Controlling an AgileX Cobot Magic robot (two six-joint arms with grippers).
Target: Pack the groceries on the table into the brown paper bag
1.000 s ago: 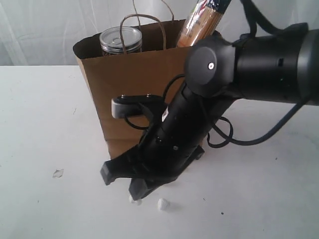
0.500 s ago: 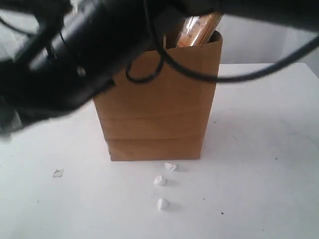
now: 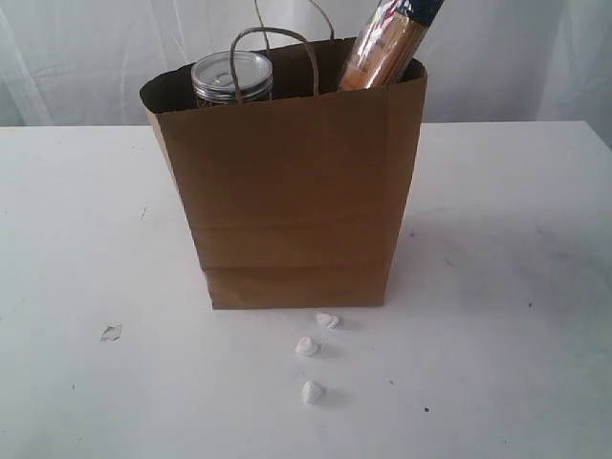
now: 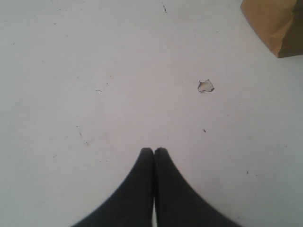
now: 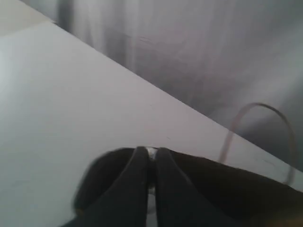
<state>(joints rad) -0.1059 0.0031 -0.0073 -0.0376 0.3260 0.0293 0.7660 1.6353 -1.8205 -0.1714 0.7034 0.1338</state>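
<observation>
Left gripper (image 4: 154, 151) is seen with jaws pressed together and empty above the table (image 4: 71, 71). The bag's (image 4: 277, 23) lower corner lies well apart from it, with a clear scrap (image 4: 206, 86) between. Right gripper (image 5: 150, 152) is likewise closed on nothing, in a blurred view, near a loop handle (image 5: 258, 105). The bag is stood upright on the table. A jar (image 3: 232, 78) and a packet (image 3: 382, 48) are held inside, the packet leaning out over the rim. Three white bits (image 3: 308, 346) lie just before it.

White pleated curtain (image 3: 86, 57) hangs out ahead of my right claw (image 5: 150, 150), past the far edge of the white table (image 3: 516, 210). Light soft, even; shadows faint.
</observation>
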